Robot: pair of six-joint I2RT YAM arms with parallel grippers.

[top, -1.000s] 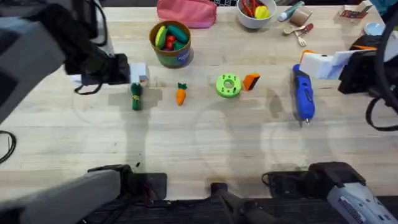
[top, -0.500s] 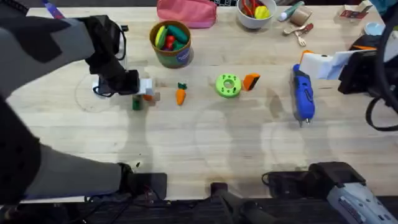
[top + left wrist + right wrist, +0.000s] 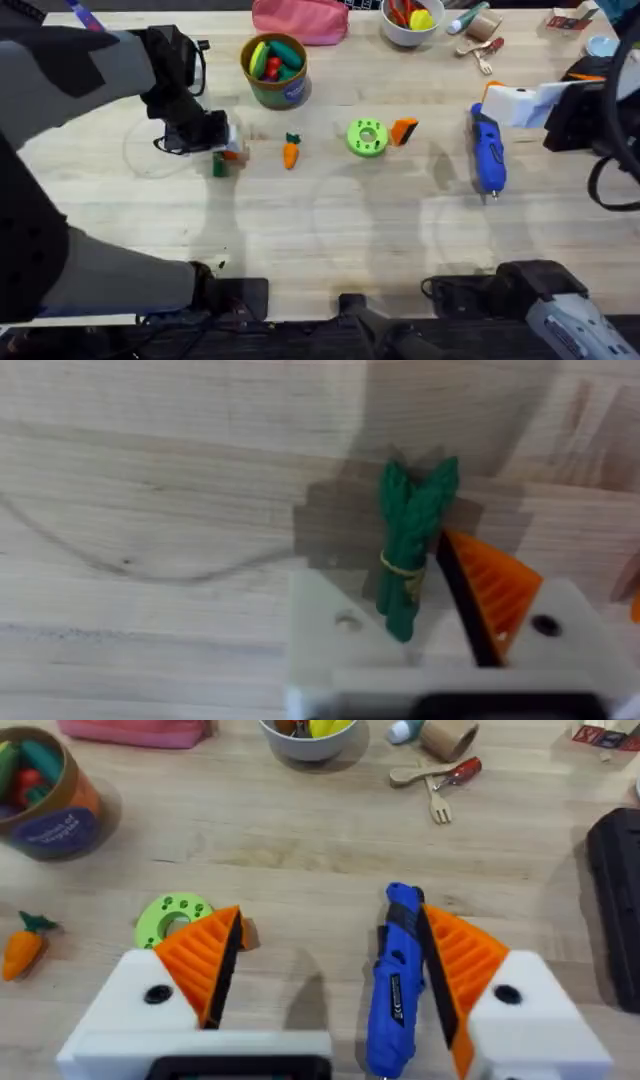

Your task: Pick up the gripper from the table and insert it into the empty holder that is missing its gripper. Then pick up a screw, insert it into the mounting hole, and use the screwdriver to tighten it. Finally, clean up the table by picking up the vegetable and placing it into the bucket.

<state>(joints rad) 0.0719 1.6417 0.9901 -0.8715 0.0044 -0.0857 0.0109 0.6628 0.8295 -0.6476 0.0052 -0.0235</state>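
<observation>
Wood table [image 3: 320,230] | carrot [image 3: 290,152] orange, green-topped | left end effector [image 3: 412,605] released | right end effector [image 3: 330,955] released

matt wood table [image 3: 330,230], glossy plastic screwdriver [image 3: 487,152]

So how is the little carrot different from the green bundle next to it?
The carrot is orange with a small green leafy top, while the green bundle is green all over, with a yellow band around its middle. The carrot is short and stubby; the bundle is long and thin. The carrot lies alone on the table, but the bundle lies right under the left tool, between its fingers. Both are toy vegetables lying on the table.
</observation>
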